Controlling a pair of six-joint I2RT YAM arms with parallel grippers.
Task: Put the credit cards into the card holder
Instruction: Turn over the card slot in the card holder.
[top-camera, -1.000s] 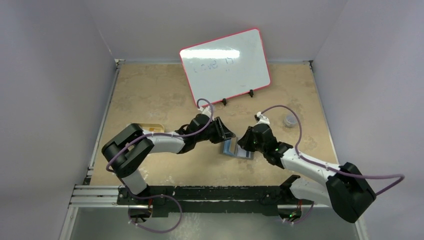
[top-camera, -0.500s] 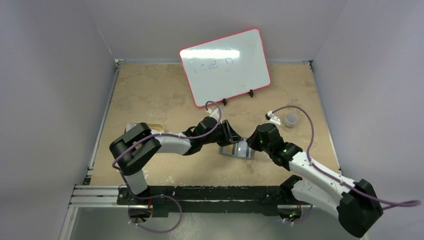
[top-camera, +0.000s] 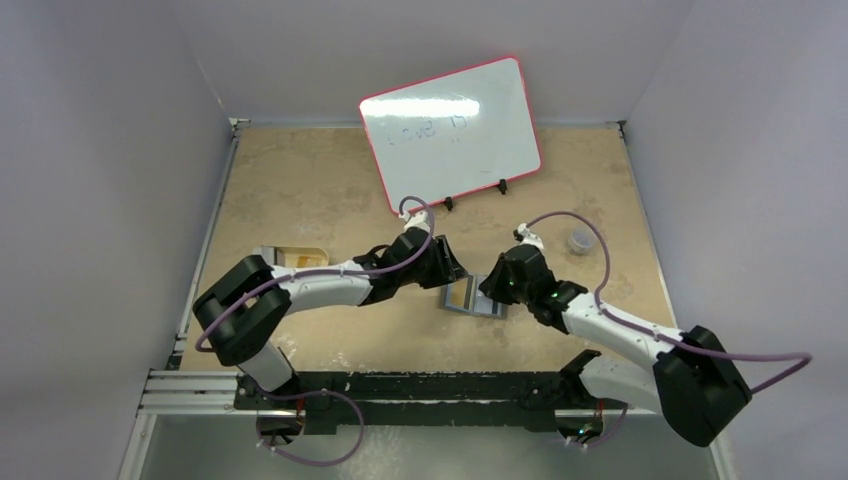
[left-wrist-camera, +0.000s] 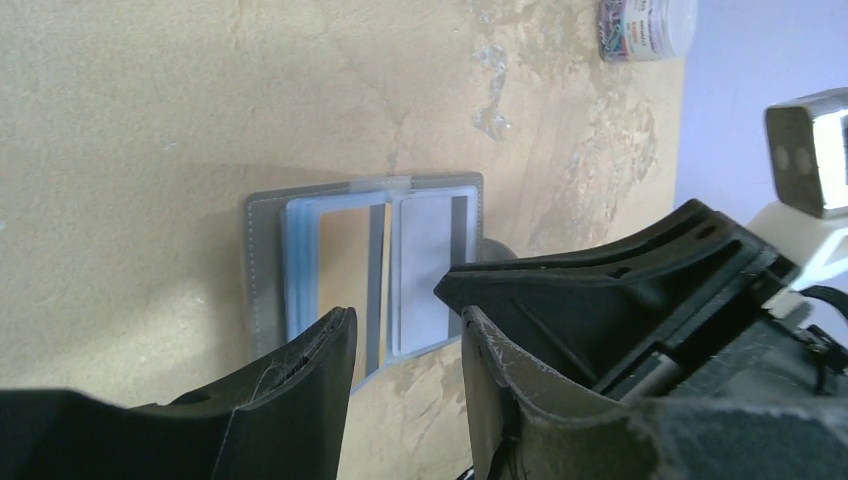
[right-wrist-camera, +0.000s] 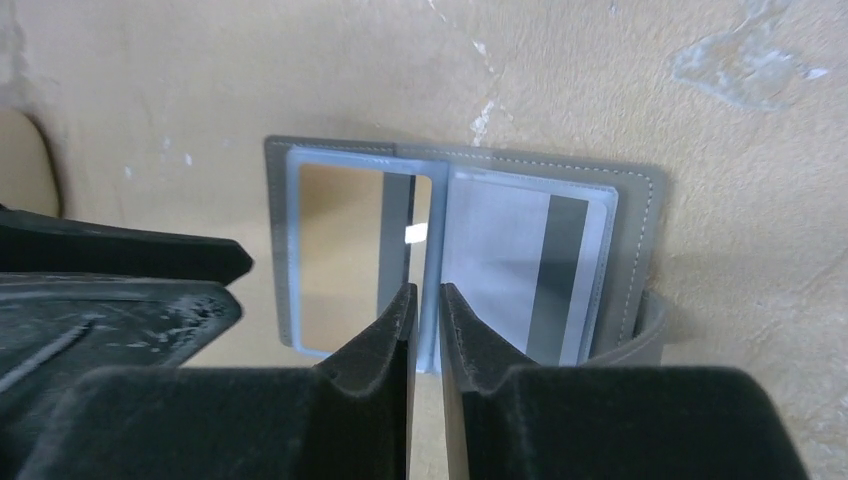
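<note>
Now, the card holder (right-wrist-camera: 640, 200) lies open flat at mid-table with two cards in it: a tan card (right-wrist-camera: 340, 250) in the left half and a silver card (right-wrist-camera: 500, 250) with a dark stripe in the right. The right gripper (right-wrist-camera: 428, 305) hangs over the fold, fingers almost together. The left gripper (left-wrist-camera: 405, 320), fingers apart, sits by the far-left edge. One gold tin (top-camera: 300, 257) lies well left.
</note>
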